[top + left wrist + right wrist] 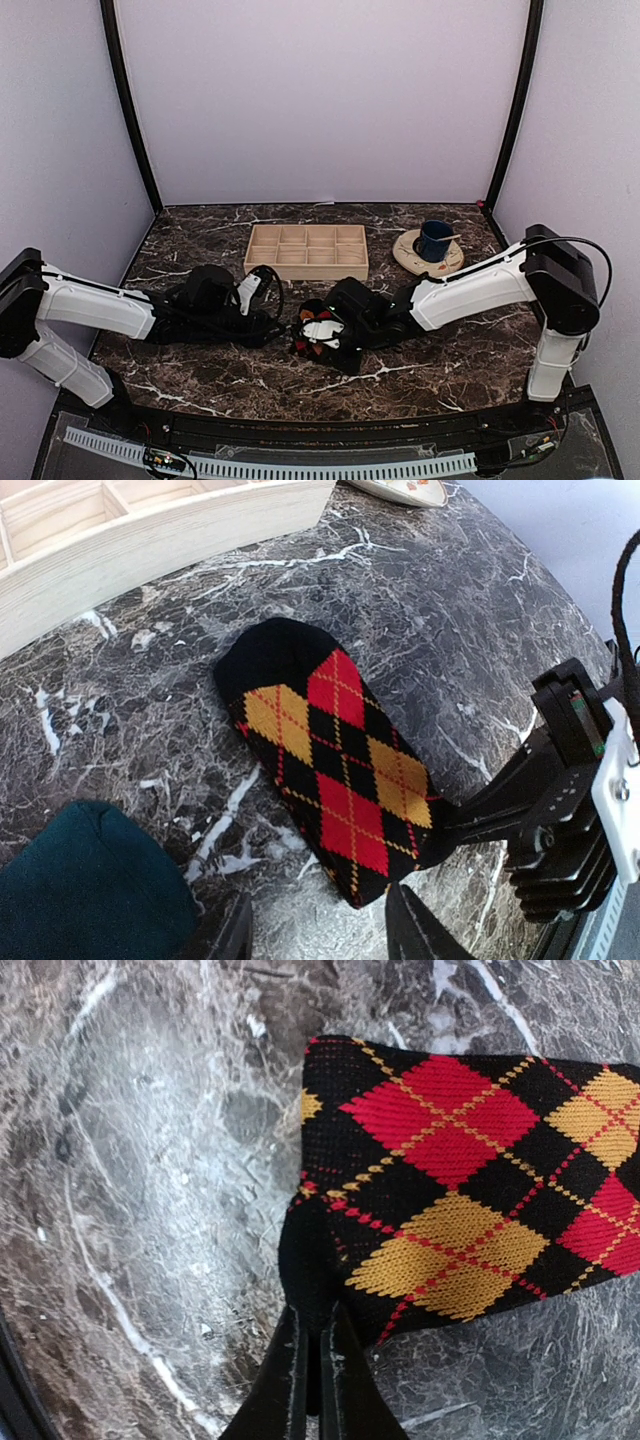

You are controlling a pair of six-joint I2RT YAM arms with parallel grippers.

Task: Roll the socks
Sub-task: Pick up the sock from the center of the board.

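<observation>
Step in hand, as I read it: start of the roll on the argyle sock [335, 770]. It lies flat on the desk [470, 610], mid-front btwn the two arms, near the wooden tray [307, 251]. Right jaws are pressed together on one black end of it, w/ a fold of fabric pinched btwn the fingertips [285, 1380]; the right wrist view shows this clearly. Left jaws are spread, nothing in them, low over the desk just short of the sock's side. The teal sock [90, 890] sits apart from the argyle one, in the bottom-left corner of the left wrist view, close by the left jaws. The socks aren't stacked or paired yet.

Next move, prob.: either bring the two socks together first, or lift the pinched end and turn it over toward the rounded far end. Either way the left jaws likely need to pin the sock body so it doesn't slide on the smooth marble. Fabric is soft, so a slack first turn could mean a loose roll.

Hard to make out: the teal sock is cut off by the frame edge, pattern not visible. In the top view the arms cover most of the socks, and I can't find the teal one there at all. Can't tell for sure if the pinched end is cuff or toe. Cup [435, 240] and plate [410, 258] sit back right, well apart.
</observation>
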